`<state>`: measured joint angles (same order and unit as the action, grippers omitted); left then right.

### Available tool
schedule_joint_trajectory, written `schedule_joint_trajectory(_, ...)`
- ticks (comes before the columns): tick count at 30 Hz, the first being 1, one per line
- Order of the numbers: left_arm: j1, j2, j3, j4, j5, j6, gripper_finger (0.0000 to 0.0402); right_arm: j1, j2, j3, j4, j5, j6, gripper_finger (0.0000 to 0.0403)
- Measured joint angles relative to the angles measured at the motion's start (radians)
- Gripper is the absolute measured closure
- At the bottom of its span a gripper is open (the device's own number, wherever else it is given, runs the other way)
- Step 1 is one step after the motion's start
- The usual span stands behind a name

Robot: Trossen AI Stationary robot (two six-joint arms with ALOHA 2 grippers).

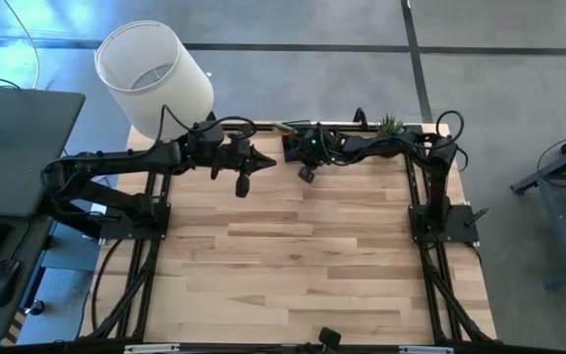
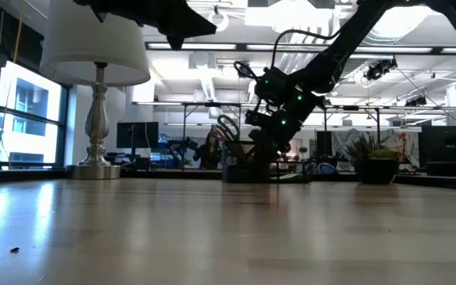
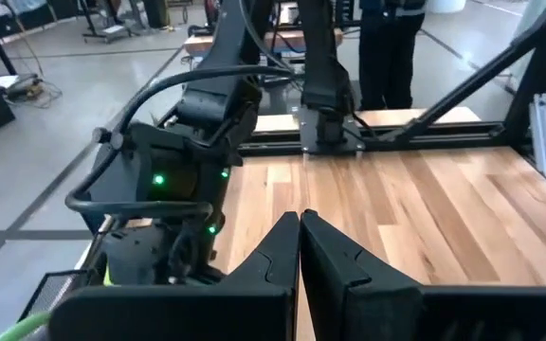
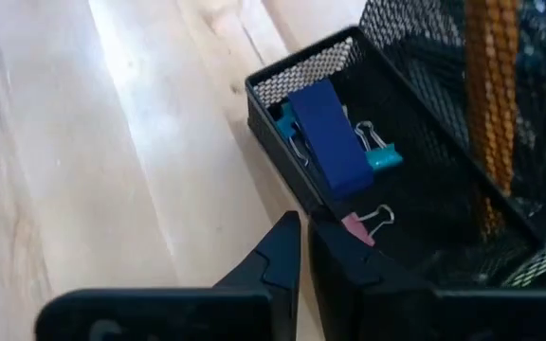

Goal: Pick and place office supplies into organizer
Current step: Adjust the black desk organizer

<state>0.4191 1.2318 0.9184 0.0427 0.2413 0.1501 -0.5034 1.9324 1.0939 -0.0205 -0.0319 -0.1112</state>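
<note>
The right gripper (image 4: 303, 248) hangs just at the front wall of the organizer (image 4: 282, 76), its two dark fingers drawn nearly together with only a thin slit between them and nothing visibly between the tips. Just past the tips, at about 1 o'clock in the wrist view, a small pink binder clip (image 4: 366, 225) lies on the mesh floor. Further in, toward 12 o'clock, a blue block (image 4: 330, 137) lies across teal binder clips (image 4: 379, 153). At 2 o'clock orange pencils (image 4: 489, 95) stand upright in a taller mesh section; their tops are cut off by the frame edge, and the dark interior beside them is hard to read.

From above, the right gripper (image 1: 307, 173) sits at the table's far edge near 12 o'clock, and the arm covers most of the organizer (image 1: 291, 147). A small potted plant (image 1: 391, 124) stands at 1 o'clock.

The left gripper (image 1: 244, 184) hovers over bare table (image 1: 303, 265) at 11 o'clock, fingers pressed together and empty. A white-shaded lamp (image 1: 153, 77) stands at 10 o'clock.

In the low view the organizer is partly hidden behind the right gripper.
</note>
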Motion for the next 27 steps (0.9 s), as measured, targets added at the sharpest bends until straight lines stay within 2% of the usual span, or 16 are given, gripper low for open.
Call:
schedule_joint_trajectory(9,0.000,0.027,0.000,0.058,0.001,-0.022,0.0401,-0.003,0.000,-0.003,0.076,0.002,-0.002,0.0402)
schedule_joint_trajectory(24,0.000,0.027,0.000,0.073,0.012,-0.031,0.0401,-0.035,0.000,-0.005,0.105,0.028,0.004,0.0402)
schedule_joint_trajectory(27,0.000,0.027,0.000,0.073,0.013,-0.031,0.0401,-0.044,0.000,-0.005,0.109,0.005,0.006,0.0402)
